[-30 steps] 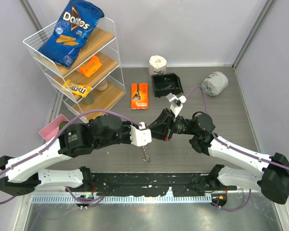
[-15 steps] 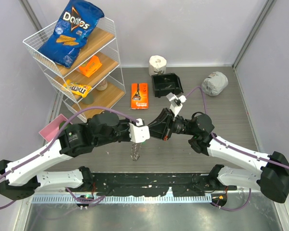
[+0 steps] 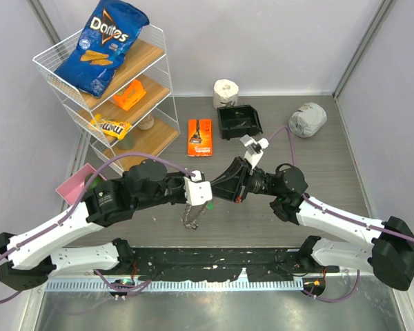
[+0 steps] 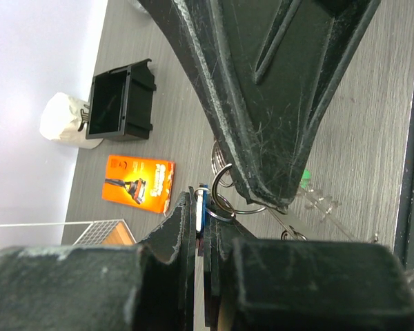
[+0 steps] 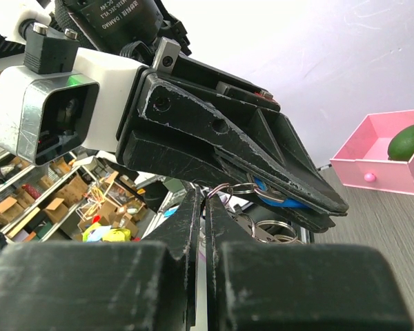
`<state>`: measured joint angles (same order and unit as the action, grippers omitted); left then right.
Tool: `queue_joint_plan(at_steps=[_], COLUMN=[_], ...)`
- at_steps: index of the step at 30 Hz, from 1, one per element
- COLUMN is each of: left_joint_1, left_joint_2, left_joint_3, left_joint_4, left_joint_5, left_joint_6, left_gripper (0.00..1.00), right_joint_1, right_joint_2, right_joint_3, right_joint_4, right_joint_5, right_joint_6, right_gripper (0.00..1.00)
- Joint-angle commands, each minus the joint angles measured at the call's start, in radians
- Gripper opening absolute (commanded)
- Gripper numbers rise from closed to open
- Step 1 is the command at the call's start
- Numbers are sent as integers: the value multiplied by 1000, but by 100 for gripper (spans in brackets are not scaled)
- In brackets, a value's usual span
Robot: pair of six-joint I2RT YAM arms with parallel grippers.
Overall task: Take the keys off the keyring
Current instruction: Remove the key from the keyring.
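Fingers [image 4: 178, 227] of the left gripper [image 3: 208, 196] clench a blue-headed key [image 5: 276, 193], tip to tip with the right gripper [image 5: 205, 201], itself pinched shut on a loop of the keyring [image 3: 190, 216]. That bunch hangs beneath both fingertips, its long axis pointing down.

Left gripper [image 3: 207, 201] and right gripper [image 3: 217, 193], both closed, meet tip-to-tip.

Two readable brand names, both on the wire rack [image 3: 44, 71].
"Doritos" on blue chip bag [image 3: 102, 47], top shelf; "m&m's" on yellow candy bag [image 3: 111, 127], lower shelf, left edge.
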<state>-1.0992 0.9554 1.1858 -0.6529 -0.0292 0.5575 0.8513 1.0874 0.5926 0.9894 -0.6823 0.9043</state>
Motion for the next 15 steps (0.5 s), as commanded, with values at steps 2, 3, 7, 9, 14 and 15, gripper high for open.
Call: queue_joint_plan(at_steps=[2, 3, 7, 9, 14, 15], left_joint_1=[41, 41, 47, 50, 59, 62], left_joint_2=[-15, -18, -33, -40, -50, -53], left_joint_3=[-3, -11, -31, -38, -52, -57], left_joint_4=[269, 279, 315, 332, 378, 389], left_joint_5=[-66, -61, -55, -51, -48, -44], left_joint_6=[-16, -18, -24, -30, -44, -47], left_gripper=[0, 0, 0, 0, 0, 0], right_joint_1=[63, 65, 66, 68, 72, 72], right_joint_2=[6, 9, 14, 16, 17, 17], right_joint_3=[-16, -19, -25, -28, -34, -36], right_joint_4=[110, 120, 144, 150, 166, 170], right_joint_5=[-155, -155, -152, -152, -146, -145], right_joint_6=[91, 97, 114, 122, 139, 140], right_gripper=[5, 5, 5, 5, 5, 5])
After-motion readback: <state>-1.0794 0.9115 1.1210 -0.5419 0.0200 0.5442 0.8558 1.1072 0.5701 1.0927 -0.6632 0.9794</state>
